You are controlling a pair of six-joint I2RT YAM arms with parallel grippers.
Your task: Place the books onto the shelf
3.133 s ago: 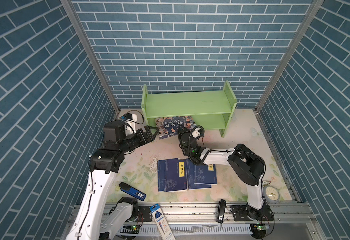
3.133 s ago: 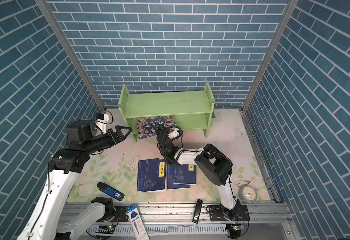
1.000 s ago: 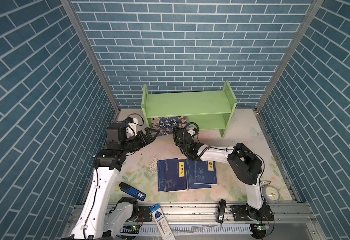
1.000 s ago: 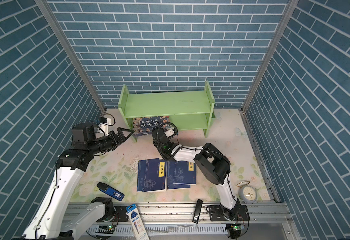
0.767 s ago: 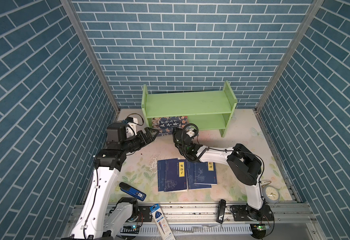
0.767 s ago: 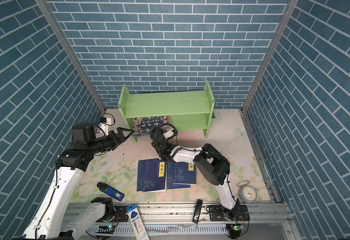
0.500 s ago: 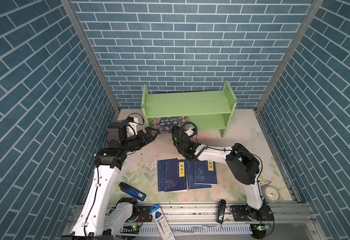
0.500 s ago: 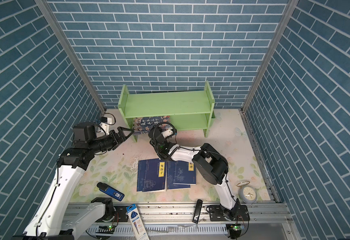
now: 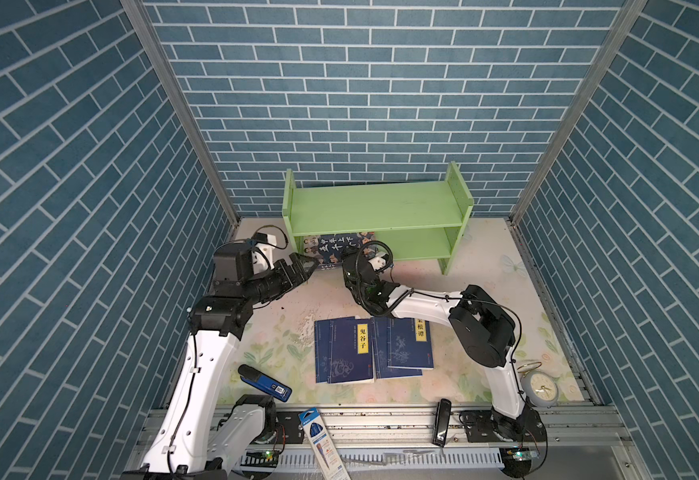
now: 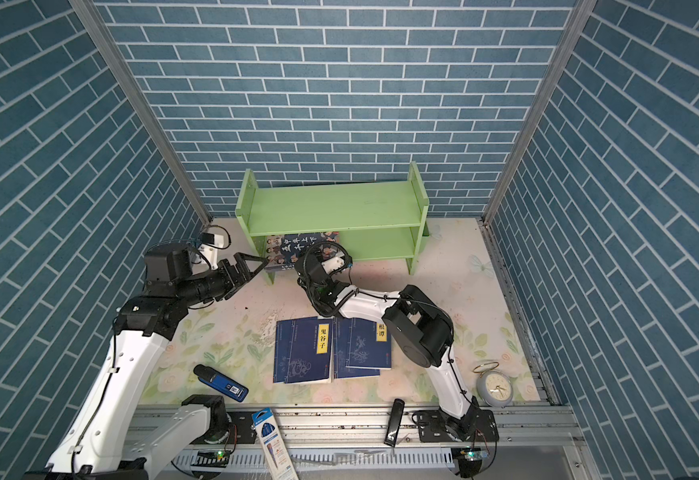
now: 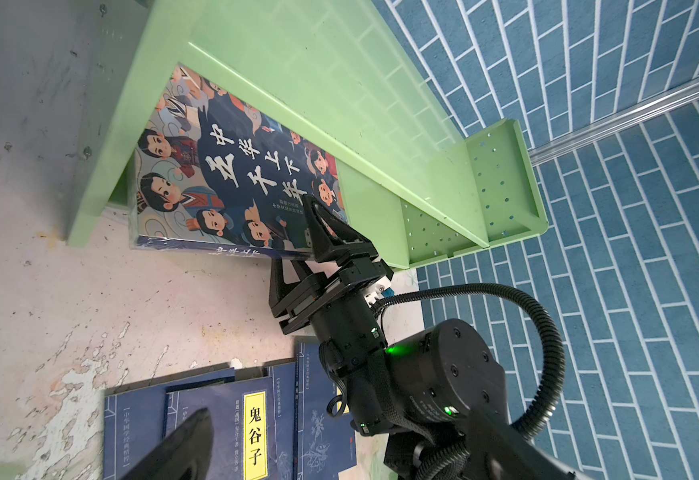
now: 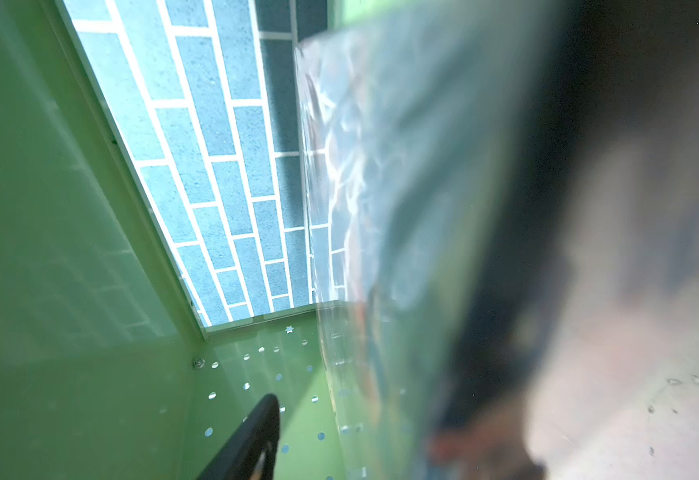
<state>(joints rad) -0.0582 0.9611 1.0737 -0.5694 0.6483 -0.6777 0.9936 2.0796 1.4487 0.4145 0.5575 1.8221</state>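
- Right gripper (image 11: 292, 235): jaws parted, astride cartoon book (image 9: 334, 248), near-right corner.
- Left gripper (image 9: 308, 268): wide apart, empty, beside shelf (image 9: 374, 205) left leg.
- Cartoon book: lower tier, left end, overhanging.
- Navy books (image 9: 372, 347): table (image 9: 487, 270) centre.

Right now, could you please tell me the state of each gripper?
Left gripper: open, empty.
Right gripper: open, fingers straddling the cartoon book's edge.
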